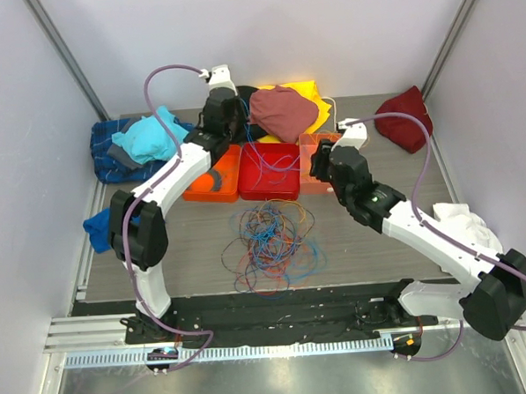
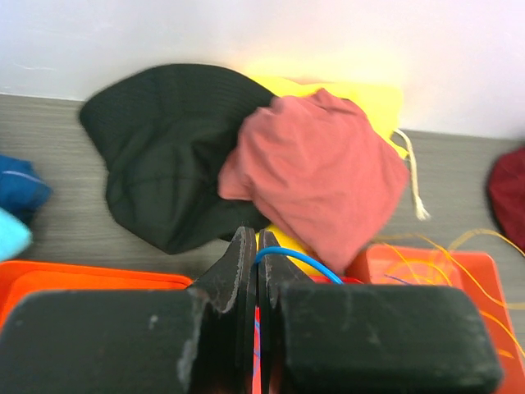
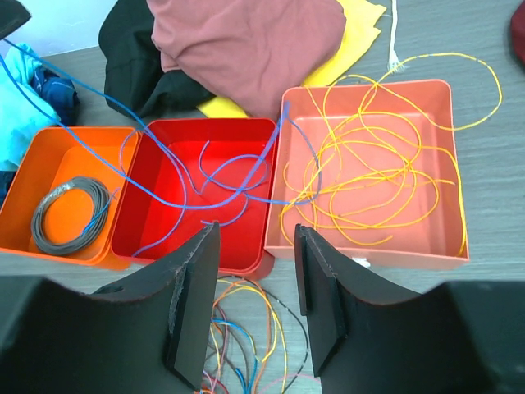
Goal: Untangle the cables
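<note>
Snag risk here: left gripper (image 2: 256, 240) clamps the blue cable (image 2: 299, 261), whose strand loops through the red bin (image 3: 205, 124), right gripper (image 3: 256, 234) hangs partly open and empty, and a hard pull could tip that bin or drag the tangled pile (image 1: 273, 245) across the surface (image 1: 182, 245).

Orange tray (image 3: 82, 148), red tray (image 3: 246, 139), salmon tray (image 3: 426, 107); yellow wires (image 3: 369, 164), blue wire (image 2: 299, 257); blue checked cloth (image 1: 106, 152) upper left.

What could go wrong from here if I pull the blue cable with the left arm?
The thin blue cable, pinched in the left fingers, crosses the thin yellow cables in the salmon plastic bin; pulling could drag them out.
Yellow loops overhang that bin's rim; the open right fingers could snag them.
</note>
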You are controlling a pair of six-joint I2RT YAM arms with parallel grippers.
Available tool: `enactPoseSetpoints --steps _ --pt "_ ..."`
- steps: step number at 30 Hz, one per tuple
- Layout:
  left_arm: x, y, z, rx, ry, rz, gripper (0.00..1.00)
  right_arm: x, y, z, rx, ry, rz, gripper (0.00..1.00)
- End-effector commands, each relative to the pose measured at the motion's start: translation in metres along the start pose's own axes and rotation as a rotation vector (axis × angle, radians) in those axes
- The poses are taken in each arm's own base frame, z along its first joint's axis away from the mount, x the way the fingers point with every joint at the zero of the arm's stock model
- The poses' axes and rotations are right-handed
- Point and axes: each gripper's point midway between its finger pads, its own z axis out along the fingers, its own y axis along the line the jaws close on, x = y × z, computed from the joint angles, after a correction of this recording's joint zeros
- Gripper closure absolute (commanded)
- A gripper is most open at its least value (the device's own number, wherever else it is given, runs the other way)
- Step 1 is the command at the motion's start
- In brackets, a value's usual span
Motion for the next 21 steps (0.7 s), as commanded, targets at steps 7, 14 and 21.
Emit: enactPoseSetpoints --steps 7,14,21 --pt "0.066 -0.022 0.003 0.026 0.126 0.073 1.00 -0.009 -0.003 -0.018 -0.027 -0.039 0.054 0.52" --pt "0.074 0.012 0.004 -0.126 0.141 0.176 1.00 0.003 -0.003 -0.015 -0.034 -0.016 0.040 0.52" --pt "0.042 0.026 -0.011 -0.185 0.097 0.211 1.00 0.025 0.005 -0.004 -0.057 0.035 0.051 0.52"
